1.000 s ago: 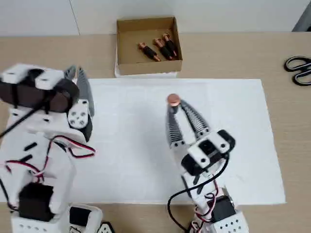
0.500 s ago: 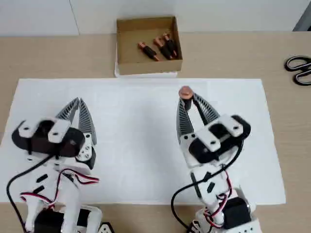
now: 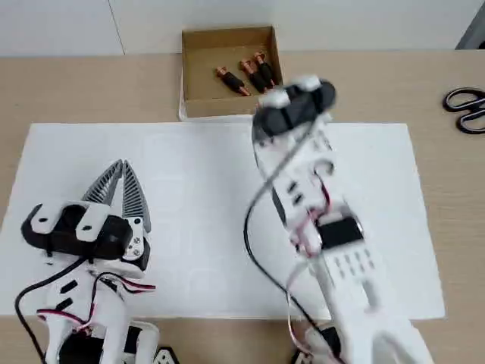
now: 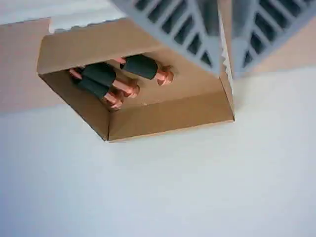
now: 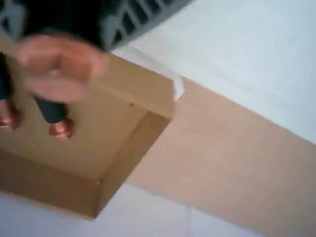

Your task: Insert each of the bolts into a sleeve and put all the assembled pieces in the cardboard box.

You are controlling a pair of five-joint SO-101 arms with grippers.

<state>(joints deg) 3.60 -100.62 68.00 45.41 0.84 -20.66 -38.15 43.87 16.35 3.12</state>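
The cardboard box (image 3: 227, 105) stands at the table's far side with three assembled pieces (image 3: 251, 74) inside. My right arm (image 3: 292, 105) stretches over the white sheet to the box's near right corner. In the right wrist view, my right gripper (image 5: 64, 34) is shut on a bolt-and-sleeve piece (image 5: 59, 66), its copper head hanging over the box's (image 5: 129, 153) corner, above the pieces (image 5: 54, 118) lying inside. My left gripper (image 3: 123, 165) sits at the sheet's left, fingers together with nothing in them. From the left wrist view it (image 4: 224, 49) points at the box (image 4: 168, 116) and its pieces (image 4: 140, 66).
A white paper sheet (image 3: 204, 250) covers the middle of the wooden table. Black-handled scissors (image 3: 466, 106) lie at the far right edge. The left arm's base and wires take up the near left corner.
My right arm has swung from the sheet's middle out to the box, carrying the piece. My left arm turned and dropped lower a second ago, then held still.
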